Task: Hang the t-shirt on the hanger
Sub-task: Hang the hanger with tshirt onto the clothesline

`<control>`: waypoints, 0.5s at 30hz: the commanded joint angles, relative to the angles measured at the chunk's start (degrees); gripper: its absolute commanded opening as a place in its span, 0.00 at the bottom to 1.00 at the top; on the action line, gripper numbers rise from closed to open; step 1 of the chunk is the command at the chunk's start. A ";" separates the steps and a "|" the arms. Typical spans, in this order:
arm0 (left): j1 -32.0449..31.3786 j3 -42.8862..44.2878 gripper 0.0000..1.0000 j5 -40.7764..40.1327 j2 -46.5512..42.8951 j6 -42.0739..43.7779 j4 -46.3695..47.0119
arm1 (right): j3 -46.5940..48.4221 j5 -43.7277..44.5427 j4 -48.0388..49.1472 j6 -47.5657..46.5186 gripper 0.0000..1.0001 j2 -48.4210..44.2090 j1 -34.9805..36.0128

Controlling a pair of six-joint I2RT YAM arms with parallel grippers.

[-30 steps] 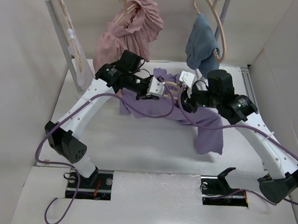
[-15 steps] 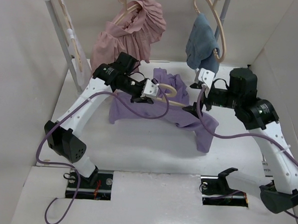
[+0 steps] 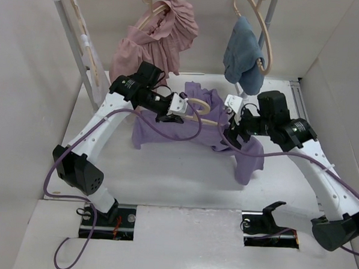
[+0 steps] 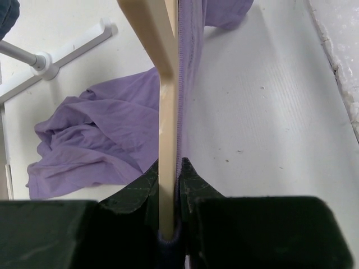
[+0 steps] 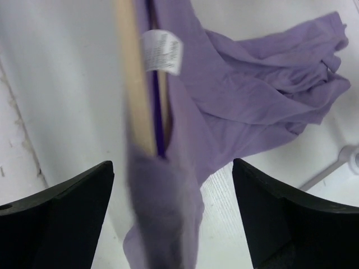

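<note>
The lavender t-shirt (image 3: pixel 167 131) hangs partly on the pale wooden hanger (image 3: pixel 200 104) and trails onto the table. My left gripper (image 3: pixel 179 108) is shut on the hanger's arm (image 4: pixel 168 112) with a fold of the shirt's edge (image 4: pixel 188 84) pinched beside it. My right gripper (image 3: pixel 231 122) is open at the hanger's right end. In the right wrist view its jaws stand wide apart around the draped shirt (image 5: pixel 168 213), without touching it. The hanger (image 5: pixel 132 84) and a white label (image 5: pixel 162 53) show above. More shirt (image 4: pixel 95 140) lies crumpled on the table.
A clothes rack (image 3: pixel 73 38) stands at the back with a dusty pink garment (image 3: pixel 157 37) and a blue-grey garment (image 3: pixel 244 50) on like hangers. A hanger (image 3: pixel 82 30) with a whitish garment hangs at the left. The rack's white foot (image 4: pixel 67 53) lies near the shirt. Walls enclose both sides.
My right gripper pulled back to the right, away from the hanger, then came back toward the shirt with its jaws open. The shirt spread out to the left. My left gripper kept its hold.
</note>
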 commanded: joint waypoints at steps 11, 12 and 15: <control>0.24 -0.65 0.03 3.40 -3.10 -7.21 6.50 | -5.33 -6.17 18.39 5.41 0.00 -0.66 0.70; 0.24 -0.65 0.20 2.88 -3.11 -8.27 7.56 | -5.86 -6.17 19.18 5.93 0.00 -2.15 0.70; 0.24 -1.18 0.44 2.26 -3.11 -8.28 8.10 | -7.01 -8.27 20.60 7.25 0.00 -3.48 -0.09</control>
